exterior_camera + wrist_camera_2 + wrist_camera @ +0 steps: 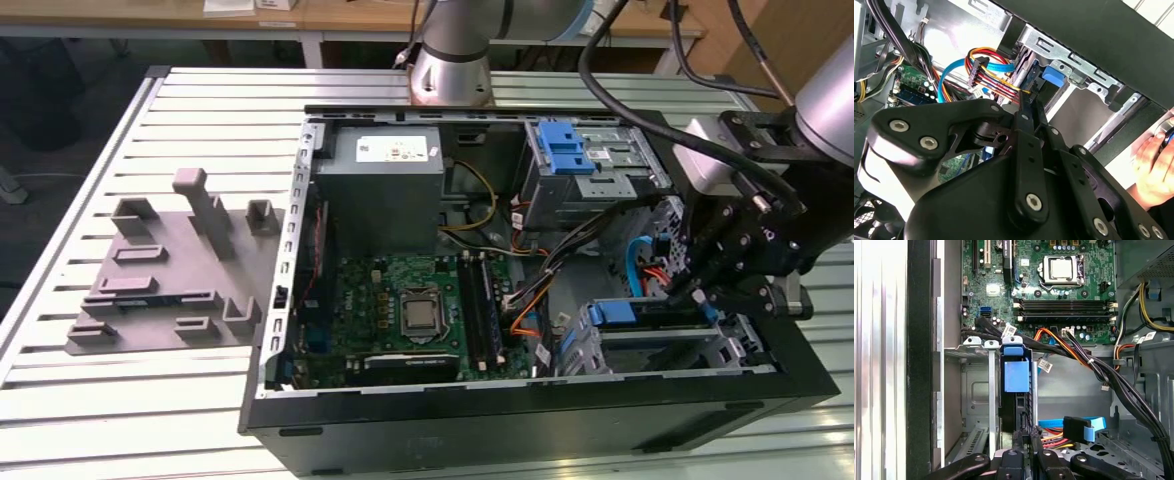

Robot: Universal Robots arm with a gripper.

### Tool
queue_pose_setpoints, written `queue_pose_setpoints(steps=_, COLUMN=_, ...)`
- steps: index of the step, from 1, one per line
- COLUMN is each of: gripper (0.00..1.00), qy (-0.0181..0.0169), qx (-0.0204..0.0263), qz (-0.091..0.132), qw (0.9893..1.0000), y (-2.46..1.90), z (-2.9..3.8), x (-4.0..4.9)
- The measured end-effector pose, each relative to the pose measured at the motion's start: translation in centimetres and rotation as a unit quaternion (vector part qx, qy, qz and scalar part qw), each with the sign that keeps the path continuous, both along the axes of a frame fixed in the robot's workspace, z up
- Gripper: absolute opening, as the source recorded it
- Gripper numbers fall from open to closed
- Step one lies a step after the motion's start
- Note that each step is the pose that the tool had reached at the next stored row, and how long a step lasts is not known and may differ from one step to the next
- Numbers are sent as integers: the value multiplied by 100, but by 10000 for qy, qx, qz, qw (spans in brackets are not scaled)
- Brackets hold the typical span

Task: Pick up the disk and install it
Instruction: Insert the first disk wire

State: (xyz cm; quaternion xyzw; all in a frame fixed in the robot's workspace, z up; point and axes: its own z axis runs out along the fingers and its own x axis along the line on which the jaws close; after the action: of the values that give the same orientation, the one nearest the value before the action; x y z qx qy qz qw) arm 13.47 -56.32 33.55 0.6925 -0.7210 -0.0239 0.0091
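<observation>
The disk (630, 312) stands on edge in a slot of the lower drive cage (727, 345), at the exterior view's right inside the open computer case. Its blue rail tab (1016, 375) faces out between the cage's metal bars (976, 385). My black gripper (687, 292) hangs just above that slot. In both wrist views its fingers lie close together, and the gripper (1026, 434) is shut, its tips at the disk's dark end (1021, 410). From the other side, the gripper (1028, 102) points at the blue tab (1052, 77).
Red, orange and blue cables (1074, 430) lie beside the slot. The motherboard (400, 310), power-supply box (387, 165) and an upper cage with a blue latch (574, 150) fill the case. A grey moulded fixture (174, 270) sits left. A person's hand (1154, 165) rests outside the case.
</observation>
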Motion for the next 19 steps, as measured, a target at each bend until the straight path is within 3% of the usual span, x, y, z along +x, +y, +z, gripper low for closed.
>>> queue_pose_setpoints(steps=19, gripper=17, qy=10, qx=0, qz=-39, qw=10000, y=-16, z=-45, x=12)
